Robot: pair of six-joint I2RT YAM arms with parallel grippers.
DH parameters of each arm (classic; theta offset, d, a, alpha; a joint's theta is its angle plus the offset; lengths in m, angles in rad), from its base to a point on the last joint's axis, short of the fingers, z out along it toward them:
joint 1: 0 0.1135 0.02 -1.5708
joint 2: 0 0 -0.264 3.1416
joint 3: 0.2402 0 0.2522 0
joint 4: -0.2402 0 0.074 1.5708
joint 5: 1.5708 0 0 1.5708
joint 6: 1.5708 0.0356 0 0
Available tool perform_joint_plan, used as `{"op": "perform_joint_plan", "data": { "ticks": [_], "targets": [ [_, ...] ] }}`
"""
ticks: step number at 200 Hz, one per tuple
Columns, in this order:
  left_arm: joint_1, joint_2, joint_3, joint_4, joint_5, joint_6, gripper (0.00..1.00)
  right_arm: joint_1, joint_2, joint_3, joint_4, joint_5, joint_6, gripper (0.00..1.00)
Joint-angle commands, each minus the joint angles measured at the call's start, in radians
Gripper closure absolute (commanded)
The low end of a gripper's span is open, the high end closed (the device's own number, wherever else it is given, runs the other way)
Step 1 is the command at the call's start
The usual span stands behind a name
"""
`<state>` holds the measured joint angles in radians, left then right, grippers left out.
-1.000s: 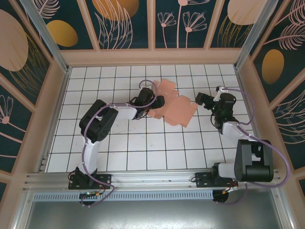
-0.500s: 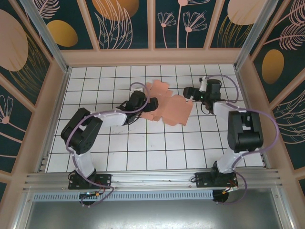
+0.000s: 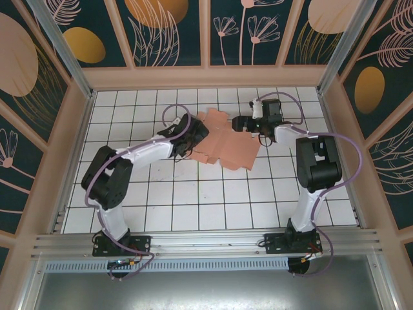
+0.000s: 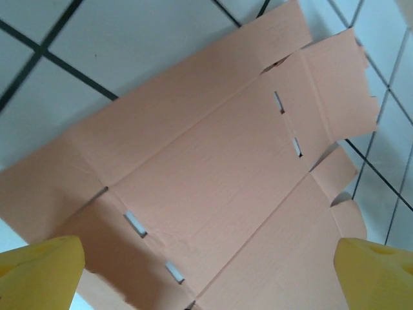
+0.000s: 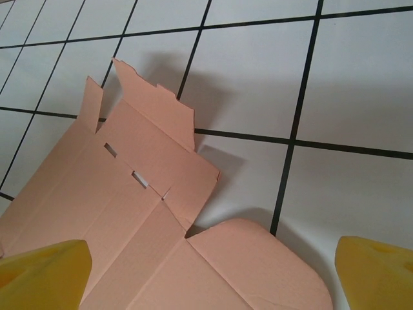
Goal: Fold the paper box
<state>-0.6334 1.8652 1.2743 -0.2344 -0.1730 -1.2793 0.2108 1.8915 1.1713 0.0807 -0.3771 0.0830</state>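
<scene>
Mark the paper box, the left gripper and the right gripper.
paper box (image 3: 227,147), top view, middle panel.
left gripper (image 4: 208,274), left wrist view, midway between fingertips.
right gripper (image 5: 210,271), right wrist view, midway between fingertips.

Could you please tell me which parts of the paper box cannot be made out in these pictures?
- Top view: the paper box has its left edge under the left gripper; its slots are too small to see.
- Left wrist view: its near end runs off the bottom edge; the yellow fingertips cover parts of it.
- Right wrist view: the picture's left and bottom edges cut it off.
</scene>
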Motion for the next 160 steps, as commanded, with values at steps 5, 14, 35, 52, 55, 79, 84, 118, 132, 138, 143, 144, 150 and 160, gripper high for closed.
{"op": "perform_joint_plan", "data": {
  "ticks": [5, 14, 35, 52, 55, 79, 84, 118, 132, 138, 143, 144, 150, 160],
  "targets": [
    [0.000, 0.102, 0.139, -0.287, 0.016, -0.134, 0.02, -0.001, -0.054, -0.041, -0.007, -0.017, -0.014, 0.02],
    [0.000, 0.134, 0.187, -0.342, 0.015, -0.143, 0.03, -0.002, -0.072, -0.059, -0.002, -0.017, -0.012, 0.02],
    [0.001, 0.191, 0.252, -0.395, 0.022, -0.145, 0.03, -0.005, -0.106, -0.095, 0.009, -0.017, -0.013, 0.02],
    [0.001, 0.217, 0.272, -0.389, 0.037, -0.145, 0.06, -0.009, -0.122, -0.119, 0.019, -0.019, -0.014, 0.02],
    [0.001, 0.225, 0.277, -0.390, 0.042, -0.143, 0.07, -0.011, -0.124, -0.121, 0.020, -0.019, -0.013, 0.02],
    [0.001, 0.251, 0.298, -0.389, 0.092, -0.141, 0.15, -0.018, -0.125, -0.133, 0.026, -0.022, -0.014, 0.02],
    [0.000, 0.252, 0.296, -0.389, 0.101, -0.138, 0.17, -0.019, -0.124, -0.132, 0.025, -0.023, -0.014, 0.02],
    [-0.005, 0.188, 0.236, -0.396, 0.087, -0.136, 0.18, -0.024, -0.120, -0.131, 0.038, -0.029, -0.011, 0.02],
    [-0.005, 0.148, 0.214, -0.400, 0.049, -0.136, 0.15, -0.025, -0.113, -0.128, 0.052, -0.043, -0.006, 0.02],
    [-0.005, 0.138, 0.205, -0.399, 0.028, -0.133, 0.14, -0.026, -0.109, -0.123, 0.057, -0.055, -0.011, 0.02],
    [-0.005, 0.126, 0.198, -0.396, 0.016, -0.129, 0.13, -0.024, -0.102, -0.118, 0.061, -0.063, -0.016, 0.02],
    [-0.005, 0.124, 0.197, -0.396, 0.014, -0.128, 0.13, -0.023, -0.101, -0.117, 0.062, -0.065, -0.017, 0.02],
    [-0.005, 0.111, 0.191, -0.393, 0.000, -0.122, 0.12, -0.022, -0.093, -0.111, 0.075, -0.076, -0.030, 0.02],
    [-0.005, 0.093, 0.177, -0.387, -0.024, -0.113, 0.11, -0.015, -0.076, -0.106, 0.108, -0.105, -0.070, 0.02]
  ]
}}
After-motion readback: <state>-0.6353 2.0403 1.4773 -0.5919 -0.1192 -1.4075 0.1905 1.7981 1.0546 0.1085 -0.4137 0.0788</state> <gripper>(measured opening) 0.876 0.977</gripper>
